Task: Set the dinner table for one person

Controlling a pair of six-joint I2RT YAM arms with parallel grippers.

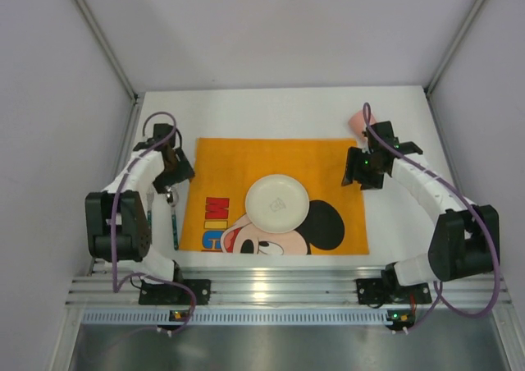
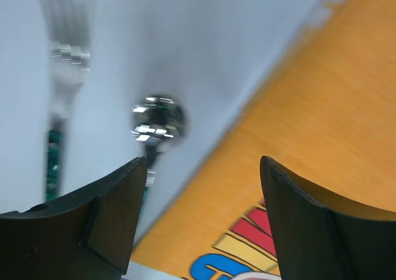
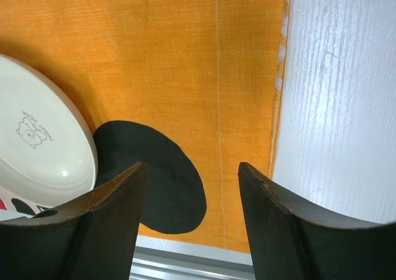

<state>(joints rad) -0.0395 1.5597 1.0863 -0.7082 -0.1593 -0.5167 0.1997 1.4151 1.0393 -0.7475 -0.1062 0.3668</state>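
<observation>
Where the dinner table (image 1: 271, 112) is lying: flat and white beneath both arms, carrying the orange Mickey Mouse mat (image 1: 238, 162) at its middle.
Plate (image 1: 277, 204): small and white, sitting on the mat beside Mickey's black ear.
Fork (image 2: 62, 88) and spoon (image 2: 158, 119): lying side by side on bare table just left of the mat, the spoon nearer the mat.
Left gripper (image 2: 202, 168): hovering above the spoon, jaws spread, pinching nothing.
Right gripper (image 3: 192, 168): hanging over the mat's right edge, jaws spread, holding nothing.
Pink object (image 1: 356, 121): peeking out behind the right arm, kind unclear.
</observation>
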